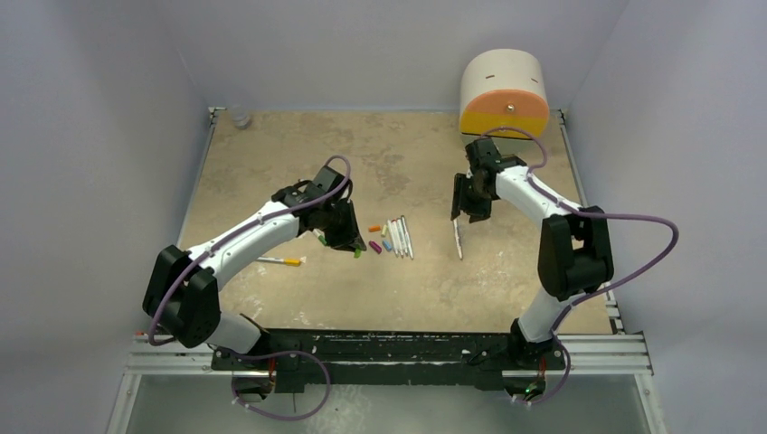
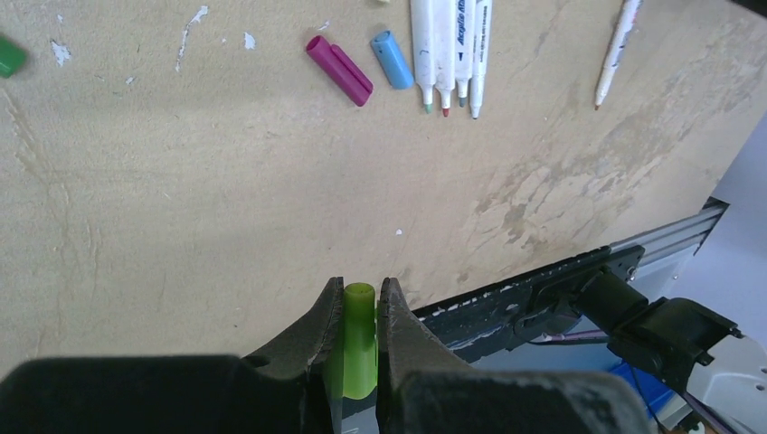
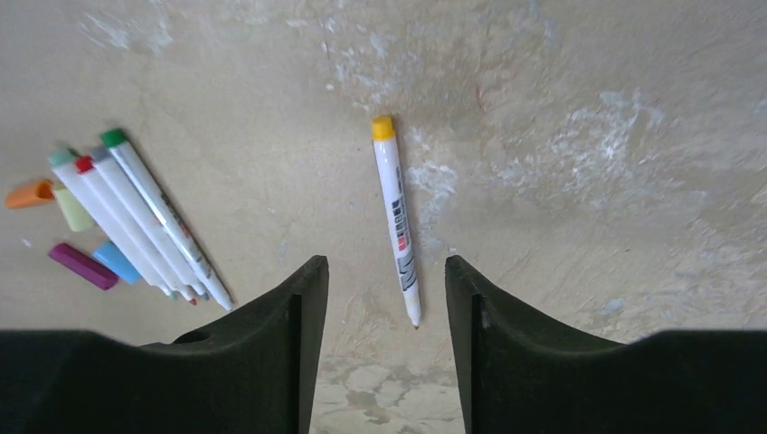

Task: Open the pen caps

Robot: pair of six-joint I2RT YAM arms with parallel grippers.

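My left gripper (image 1: 346, 242) (image 2: 360, 286) is shut on a green pen cap (image 2: 359, 339), held above the table to the left of the pens. Several uncapped white pens (image 1: 399, 237) (image 2: 449, 50) (image 3: 136, 217) lie side by side at the table's middle. Loose magenta (image 2: 339, 70) (image 3: 81, 266), blue (image 2: 392, 59) (image 3: 116, 262), orange (image 3: 27, 193) and pale yellow (image 3: 72, 210) caps lie beside them. A green-capped pen (image 2: 7, 56) lies apart. My right gripper (image 1: 471, 213) (image 3: 383, 260) is open and empty, above a single uncapped pen with a yellow end (image 1: 457, 240) (image 3: 396, 217).
A capped pen with an orange end (image 1: 279, 261) lies on the table at the left, under my left arm. The round cream-and-orange drawer unit (image 1: 504, 90) stands at the back right. A small clear object (image 1: 240, 116) sits at the back left corner. A metal rail (image 1: 389, 348) runs along the near edge.
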